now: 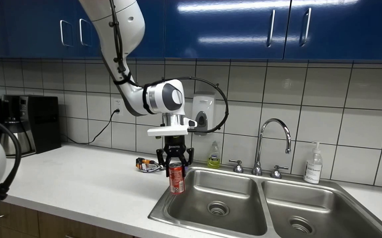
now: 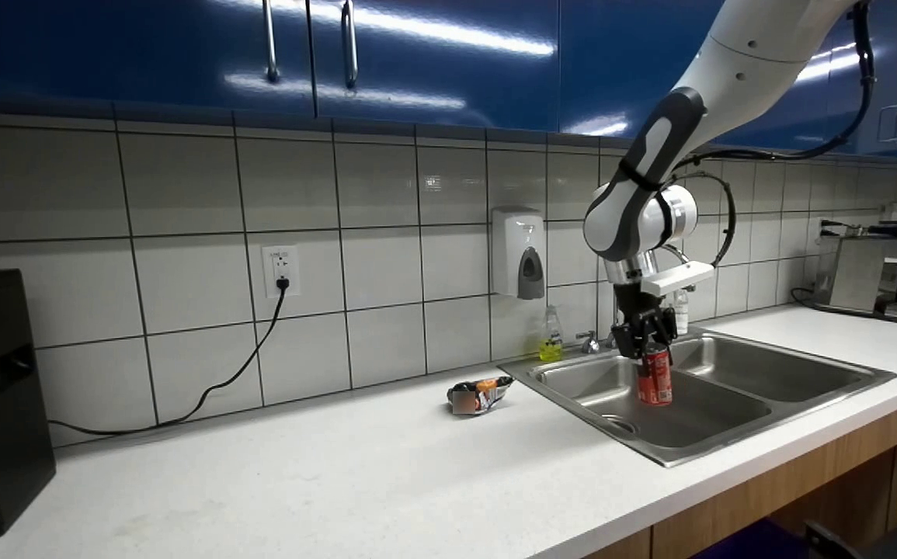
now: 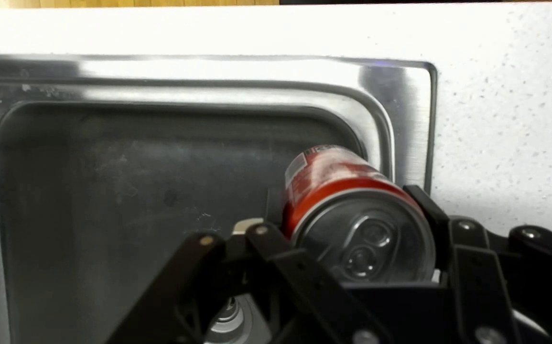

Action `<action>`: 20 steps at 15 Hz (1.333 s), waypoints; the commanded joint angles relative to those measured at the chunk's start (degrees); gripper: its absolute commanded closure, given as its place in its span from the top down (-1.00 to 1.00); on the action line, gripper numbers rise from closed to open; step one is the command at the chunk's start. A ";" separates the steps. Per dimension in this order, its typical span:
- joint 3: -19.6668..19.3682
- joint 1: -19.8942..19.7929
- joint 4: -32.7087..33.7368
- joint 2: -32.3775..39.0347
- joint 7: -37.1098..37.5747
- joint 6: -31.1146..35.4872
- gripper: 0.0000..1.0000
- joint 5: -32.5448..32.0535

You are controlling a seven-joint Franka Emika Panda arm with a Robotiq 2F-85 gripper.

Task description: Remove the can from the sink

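The can (image 1: 177, 185), small and red with a silvery top, is upright between the black fingers of my gripper (image 1: 176, 173). An exterior view also shows the can (image 2: 656, 386) in the gripper (image 2: 655, 362). In the wrist view, both fingers of the gripper (image 3: 347, 200) press the sides of the can (image 3: 326, 174) near its metal top. The can hangs in the air by the side edge of a basin of the steel sink (image 1: 160, 208); its exact height is hard to tell. The sink's rim also shows in the wrist view (image 3: 409, 114) and in an exterior view (image 2: 572, 413).
A crumpled dark, multicoloured packet (image 2: 481, 394) lies on the white counter (image 2: 324, 481) beside the sink. The chrome faucet (image 1: 260, 145), a yellow-green soap bottle (image 1: 214, 157) and a pump bottle (image 1: 313, 168) stand behind the basins. A wall dispenser (image 2: 518, 252) hangs behind the arm.
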 commanded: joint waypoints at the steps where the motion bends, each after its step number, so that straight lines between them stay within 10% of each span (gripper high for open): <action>1: 2.15 1.67 -2.40 -3.39 -2.45 0.37 -0.23 -2.51; 20: 11.82 7.59 1.24 5.84 -14.86 5.49 -0.23 0.14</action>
